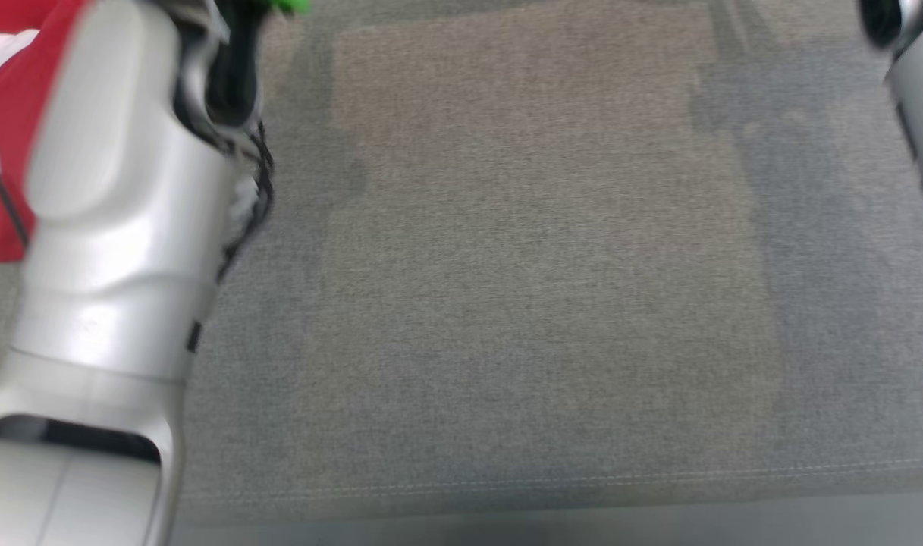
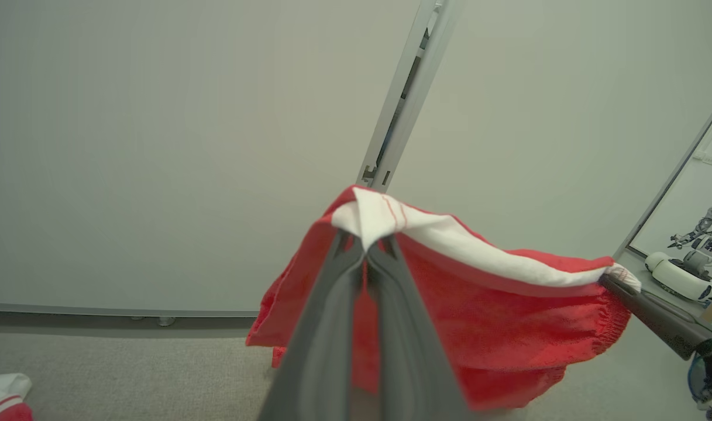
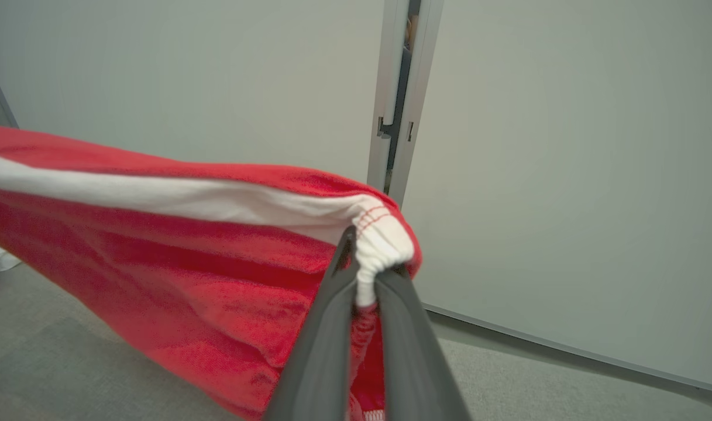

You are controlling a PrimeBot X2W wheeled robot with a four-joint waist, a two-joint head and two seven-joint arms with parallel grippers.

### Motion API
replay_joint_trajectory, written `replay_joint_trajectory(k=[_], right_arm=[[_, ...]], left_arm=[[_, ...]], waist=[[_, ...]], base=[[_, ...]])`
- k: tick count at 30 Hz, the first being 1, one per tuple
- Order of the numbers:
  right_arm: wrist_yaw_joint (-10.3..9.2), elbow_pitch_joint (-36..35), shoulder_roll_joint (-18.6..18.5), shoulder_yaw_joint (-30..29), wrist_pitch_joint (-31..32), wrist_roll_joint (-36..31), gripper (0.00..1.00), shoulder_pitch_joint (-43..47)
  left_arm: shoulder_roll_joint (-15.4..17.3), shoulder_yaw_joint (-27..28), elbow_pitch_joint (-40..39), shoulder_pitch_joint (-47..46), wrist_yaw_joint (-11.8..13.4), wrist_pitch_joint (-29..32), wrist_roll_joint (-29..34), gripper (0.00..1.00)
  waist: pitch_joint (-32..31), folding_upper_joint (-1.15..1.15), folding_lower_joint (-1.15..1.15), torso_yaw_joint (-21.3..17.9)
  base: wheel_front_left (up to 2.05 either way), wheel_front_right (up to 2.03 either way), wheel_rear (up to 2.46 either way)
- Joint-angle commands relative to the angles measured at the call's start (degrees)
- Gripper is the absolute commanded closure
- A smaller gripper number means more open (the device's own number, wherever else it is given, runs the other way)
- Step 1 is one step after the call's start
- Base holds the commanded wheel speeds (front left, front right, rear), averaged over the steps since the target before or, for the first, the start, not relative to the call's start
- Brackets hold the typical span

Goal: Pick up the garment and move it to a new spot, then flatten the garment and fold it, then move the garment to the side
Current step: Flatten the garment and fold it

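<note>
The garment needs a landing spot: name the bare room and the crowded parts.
The grey surface is bare across its middle, between the left forearm and the right arm, down to the stitched front edge. Crowded at the upper left: another red garment beside that forearm.

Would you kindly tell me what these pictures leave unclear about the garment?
- Head view: motion blur, and the held garment is out of view.
- Left wrist view: the left claw hides the garment's lower middle.
- Right wrist view: the garment, shut in the right claw, runs off the left edge.
</note>
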Motion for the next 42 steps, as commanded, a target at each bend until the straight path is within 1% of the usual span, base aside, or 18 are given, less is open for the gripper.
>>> replay_joint_trajectory(k=[1,3,4,5,10,14,16,20,25,27,28,30,35,39,42], right_arm=[[-0.10,-0.3,-0.8,1.6,-0.9,1.9,1.00,3.0],[-0.10,-1.6,-1.6,3.9,-1.8,4.6,1.00,7.1],[-0.10,-1.6,-1.6,3.9,-1.8,4.6,1.00,7.1],[-0.10,-2.6,-2.2,5.2,-2.2,6.0,1.00,9.3],[-0.10,-9.5,-5.4,10.5,-3.4,12.3,1.00,18.2],[-0.09,-15.7,-8.5,11.5,-4.0,16.4,1.00,25.0],[-0.09,-19.3,-9.7,10.6,-4.0,16.9,1.00,28.4],[-0.09,-26.2,-11.3,7.5,-4.0,15.7,1.00,36.7],[-0.09,-33.5,-12.7,5.6,-4.0,15.4,1.00,46.6],[-0.09,-36.4,-13.8,5.2,-3.1,15.4,1.00,50.4],[-0.10,-39.2,-14.9,3.9,-1.8,15.1,1.00,53.9],[-0.10,-41.7,-15.4,2.2,-0.5,14.4,1.00,57.9],[-0.11,-47.8,-14.7,-3.1,2.5,11.5,1.00,67.7],[-0.11,-51.4,-12.5,-7.2,4.7,8.9,1.00,74.8],[-0.10,-54.1,-11.1,-9.0,6.8,7.3,1.00,79.0]], left_arm=[[-0.4,-0.8,-0.2,2.7,-0.6,-1.0,-0.7,1.00],[-0.7,-2.3,-0.7,6.8,-0.9,-1.7,-1.4,1.00],[-0.7,-2.3,-0.7,6.8,-0.9,-1.7,-1.4,1.00],[-0.6,-2.7,-1.1,8.8,-1.1,-2.1,-1.9,1.00],[1.5,-4.4,-5.1,18.3,-1.2,-3.3,-2.8,1.00],[3.4,-5.4,-8.7,25.3,-1.3,-3.8,-2.3,1.00],[4.1,-5.2,-10.3,28.4,-1.3,-4.0,-2.4,1.00],[5.1,-5.0,-13.0,34.6,-1.3,-4.1,-3.0,1.00],[7.4,-5.8,-16.5,42.4,-1.3,-4.2,-2.8,1.00],[8.5,-5.8,-18.1,45.7,-1.2,-4.1,-1.9,1.00],[9.4,-5.6,-19.9,49.2,-0.8,-4.1,-1.3,1.00],[10.3,-5.5,-21.9,52.8,-0.2,-4.1,-0.5,1.00],[11.3,-3.6,-28.5,61.9,2.4,-4.1,0.8,1.00],[11.3,-3.6,-33.6,68.4,4.2,-4.1,1.6,1.00],[11.0,-4.0,-37.0,72.1,5.3,-4.1,2.0,1.00]], waist=[[1.7,0.00,-0.01,2.4],[1.1,0.00,-0.01,2.4],[1.1,0.00,-0.01,2.4],[0.8,0.00,-0.01,2.3],[-1.7,0.00,-0.01,1.0],[-4.4,0.00,-0.01,0.5],[-5.9,0.00,-0.01,0.4],[-8.5,0.00,-0.01,0.1],[-11.5,0.00,-0.01,-0.1],[-12.6,0.00,-0.01,-0.3],[-13.4,0.00,-0.01,-0.5],[-14.2,0.00,-0.01,-0.6],[-15.7,0.00,-0.01,-1.1],[-16.1,0.00,-0.01,-0.8],[-16.1,0.00,-0.01,-0.3]], base=[[0.00,0.00,0.00],[0.00,0.00,0.00],[0.00,0.00,0.00],[0.00,0.00,0.00],[0.00,0.00,0.00],[0.00,0.00,0.00],[0.00,0.00,0.00],[0.00,0.00,0.00],[0.00,0.00,0.00],[0.00,0.00,0.00],[0.00,0.00,0.00],[0.00,0.00,0.00],[0.00,0.00,0.00],[0.00,0.00,0.00],[0.00,0.00,0.00]])
